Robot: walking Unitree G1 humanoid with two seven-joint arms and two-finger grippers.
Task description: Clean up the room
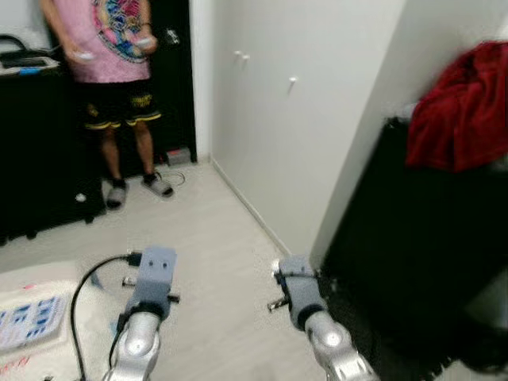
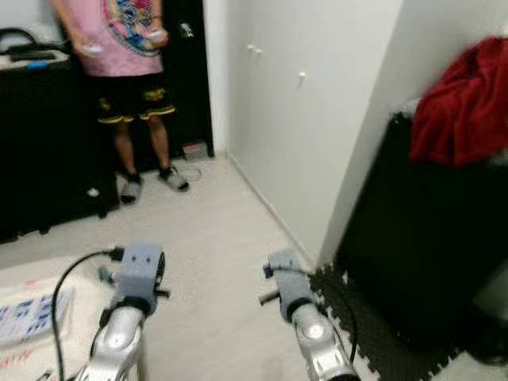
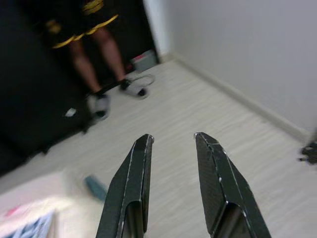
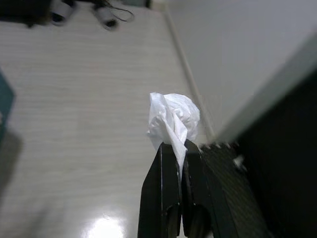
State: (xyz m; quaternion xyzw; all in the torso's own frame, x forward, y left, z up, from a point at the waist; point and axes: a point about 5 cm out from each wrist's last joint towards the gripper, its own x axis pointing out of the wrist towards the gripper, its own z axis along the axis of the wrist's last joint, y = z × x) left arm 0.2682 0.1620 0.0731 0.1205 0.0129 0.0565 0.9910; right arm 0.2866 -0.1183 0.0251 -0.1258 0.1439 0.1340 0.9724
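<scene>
Both arms are raised in front of the robot, forearms level over a pale wood-look floor point(image 1: 214, 238).

Right gripper point(image 4: 179, 148): the two black fingers are pressed together on a crumpled white tissue point(image 4: 173, 119). The wad sits at the fingertips and bulges beyond them, with a thin fold pinched between the two. It hangs above the floor near the foot of a white wall point(image 1: 270, 103), just beside the edge of a black foam mat point(image 2: 357, 317) with interlocking teeth.

Left gripper point(image 3: 173, 141): the fingers stand apart with a clear gap and nothing between them. They point across open floor toward the far side of the room. A black cable point(image 1: 79, 302) loops beside the left arm.

Surroundings:
- A person point(image 1: 111, 71) in a pink printed shirt, black shorts and grey slippers stands well ahead on the left, holding small objects in both hands.
- Black furniture point(image 1: 32, 151) stands just beside the person.
- A tall black unit point(image 1: 429, 238) stands on the right, with a red cloth point(image 1: 464, 111) heaped on its top.
- At the lower left lies a white sheet with blue print point(image 1: 28, 321); what it is cannot be told.
- A small teal object point(image 3: 95, 187) lies on the corner of the white surface at the lower left, near the left fingers, too blurred to identify.
</scene>
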